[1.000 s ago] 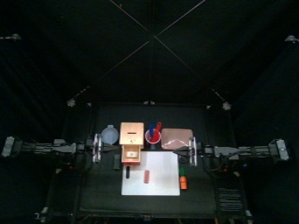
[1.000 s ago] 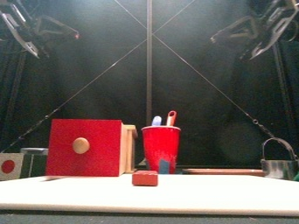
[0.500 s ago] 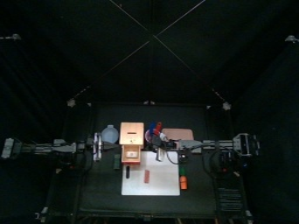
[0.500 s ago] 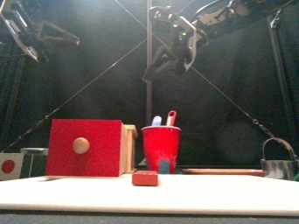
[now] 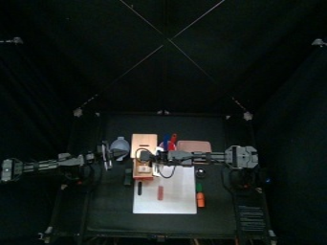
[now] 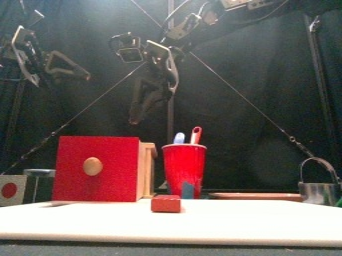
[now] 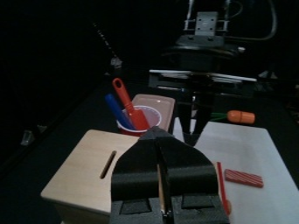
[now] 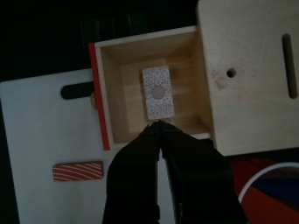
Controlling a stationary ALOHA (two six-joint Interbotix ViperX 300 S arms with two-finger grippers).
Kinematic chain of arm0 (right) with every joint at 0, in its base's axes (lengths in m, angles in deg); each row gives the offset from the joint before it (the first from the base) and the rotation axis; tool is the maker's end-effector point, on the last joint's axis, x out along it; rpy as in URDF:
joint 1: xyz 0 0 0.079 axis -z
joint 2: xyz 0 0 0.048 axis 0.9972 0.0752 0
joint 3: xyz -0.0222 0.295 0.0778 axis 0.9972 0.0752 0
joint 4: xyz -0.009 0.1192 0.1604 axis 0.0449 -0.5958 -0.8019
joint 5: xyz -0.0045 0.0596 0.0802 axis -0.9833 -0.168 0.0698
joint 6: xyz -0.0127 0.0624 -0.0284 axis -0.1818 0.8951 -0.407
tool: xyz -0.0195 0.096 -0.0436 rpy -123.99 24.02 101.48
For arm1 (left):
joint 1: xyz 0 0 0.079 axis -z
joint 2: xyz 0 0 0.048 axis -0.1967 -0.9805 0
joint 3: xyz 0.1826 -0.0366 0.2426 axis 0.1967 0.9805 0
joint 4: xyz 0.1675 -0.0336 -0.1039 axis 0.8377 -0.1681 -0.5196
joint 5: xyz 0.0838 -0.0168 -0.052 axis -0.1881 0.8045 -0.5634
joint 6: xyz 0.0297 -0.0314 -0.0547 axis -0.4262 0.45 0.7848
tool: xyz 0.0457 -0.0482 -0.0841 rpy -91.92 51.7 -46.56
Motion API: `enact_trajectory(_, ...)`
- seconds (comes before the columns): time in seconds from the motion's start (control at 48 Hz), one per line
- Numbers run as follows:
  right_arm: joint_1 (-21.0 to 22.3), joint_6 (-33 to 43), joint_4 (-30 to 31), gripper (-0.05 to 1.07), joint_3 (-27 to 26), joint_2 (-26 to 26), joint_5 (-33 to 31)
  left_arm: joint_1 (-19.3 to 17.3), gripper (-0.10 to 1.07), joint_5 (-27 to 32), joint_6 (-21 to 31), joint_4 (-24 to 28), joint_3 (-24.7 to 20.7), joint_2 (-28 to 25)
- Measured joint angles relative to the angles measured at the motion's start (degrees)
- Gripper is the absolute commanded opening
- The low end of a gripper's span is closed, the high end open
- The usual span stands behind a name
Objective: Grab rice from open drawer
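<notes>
- The drawer is a shallow open tray of pale, smooth wood with straight walls and a red front panel. In the right wrist view it fills the upper middle of the frame, pulled out from the tan wooden box unit at upper right.
- The rice is a small grey-white rectangular packet with a speckled surface and a round pale mark near its middle. It lies flat on the drawer floor, roughly centred, apart from the walls.
- The right gripper has matt black jaws pressed together to a narrow tip, holding nothing. The tip hovers in the air above the drawer, clear of the packet.
- The left gripper also has its jaws pressed together and empty. It points across the box top towards the right arm.
- The white mat is flat and smooth, with a dark slot-shaped cut-out. It lies under the drawer, at the left of the right wrist frame.
- A red block with pale diagonal stripes rests on the mat at lower left.
- A red cup of glossy plastic, tapered, holds a blue and a red utensil. It stands right of the red panel in the front view.
- In the front view the drawer interior is hidden behind the red panel.
- In the top view the packet shows as a small pale patch inside the drawer.
</notes>
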Motion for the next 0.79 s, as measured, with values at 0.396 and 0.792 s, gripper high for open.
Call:
enact_trajectory(0.396,1.1,0.1,-3.7,0.35,-9.8,8.7,-6.7,-9.4,0.00,1.1,-0.4,4.0,1.0,-0.1)
enact_trajectory(0.792,2.1,0.1,-5.2,0.68,-12.3,12.1,-7.8,-14.0,0.00,1.2,-0.4,5.7,1.1,-0.1)
